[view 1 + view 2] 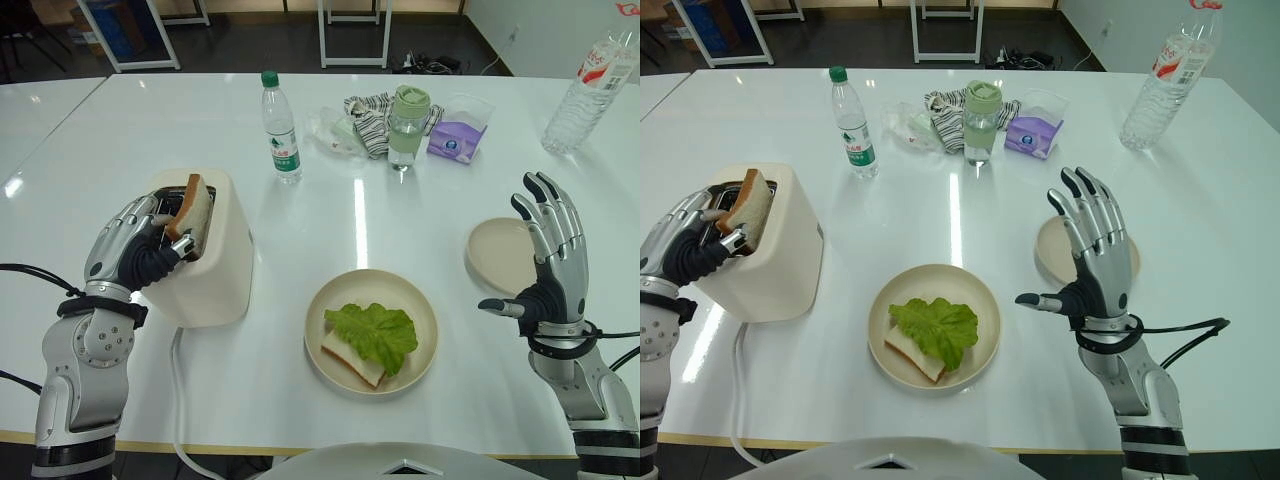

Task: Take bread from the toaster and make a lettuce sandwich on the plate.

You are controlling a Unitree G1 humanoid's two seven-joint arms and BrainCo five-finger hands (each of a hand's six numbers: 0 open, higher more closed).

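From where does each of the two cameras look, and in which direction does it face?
Left eye view: on the robot's head, facing forward and down at the table; the left hand reaches for the bread slice in the toaster, the right hand is open.
Right eye view: same head, slightly further right, same direction; both hands show too.
Shared: table, toaster, plate with lettuce on a second slice, both hands.

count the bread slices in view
2: a brown-crusted slice in the cream toaster, reached for by the left hand; a white slice on the round beige plate under the green lettuce leaf. More may hide inside.
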